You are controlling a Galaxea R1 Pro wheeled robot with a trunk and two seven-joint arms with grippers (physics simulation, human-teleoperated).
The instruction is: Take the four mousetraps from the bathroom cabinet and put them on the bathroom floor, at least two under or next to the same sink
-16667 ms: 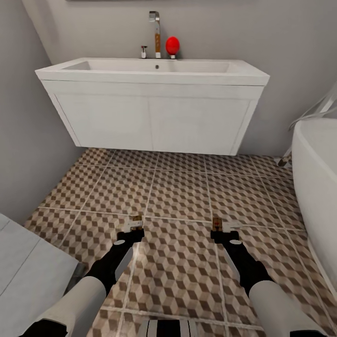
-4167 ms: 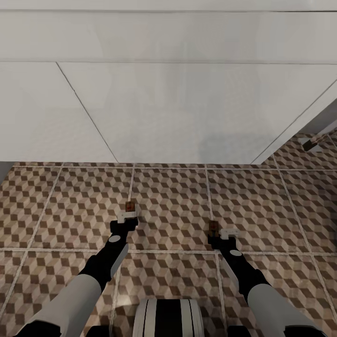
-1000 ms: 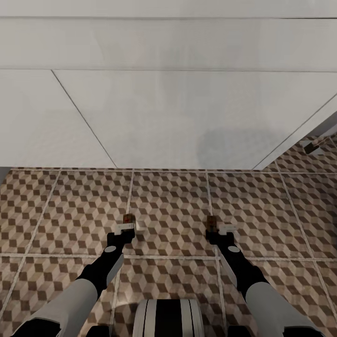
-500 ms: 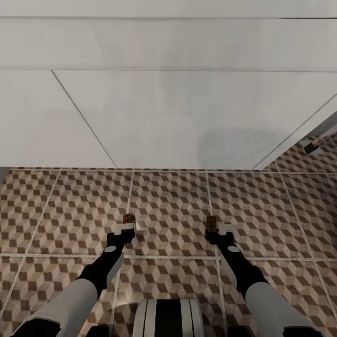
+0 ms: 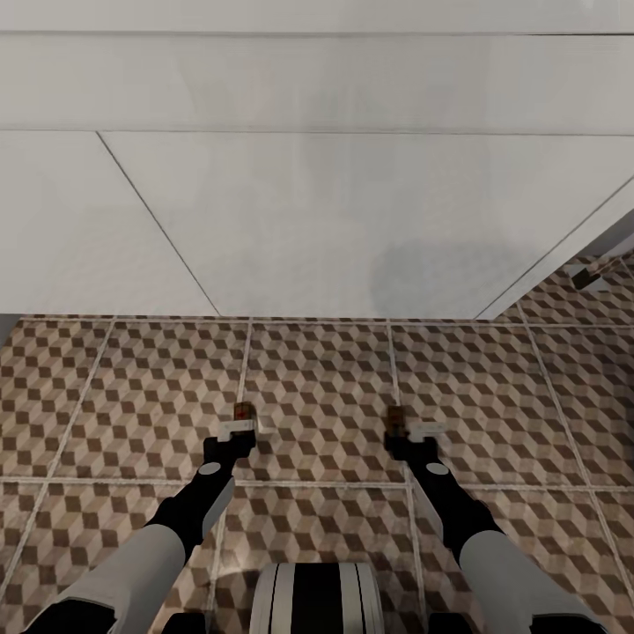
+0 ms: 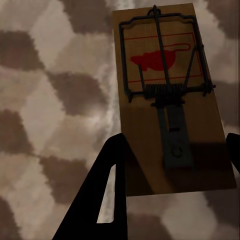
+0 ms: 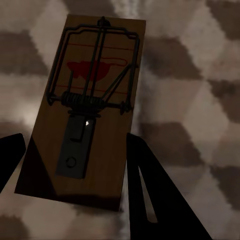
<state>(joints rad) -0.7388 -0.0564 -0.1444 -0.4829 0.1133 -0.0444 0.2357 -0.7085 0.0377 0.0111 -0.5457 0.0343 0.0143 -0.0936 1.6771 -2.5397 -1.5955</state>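
Cube-patterned bathroom floor (image 5: 317, 405) lies beneath both arms, where the left gripper (image 5: 236, 433) grasps one mousetrap (image 6: 167, 95) and the right gripper (image 5: 407, 433) grasps a second mousetrap (image 7: 87, 107), each trap low over the tiles, with the white bathroom sink (image 5: 335, 211) front just beyond.

Cube-patterned tiled bathroom floor (image 5: 317, 387) with pale grout lines, beneath a white sink (image 5: 317, 220) front.
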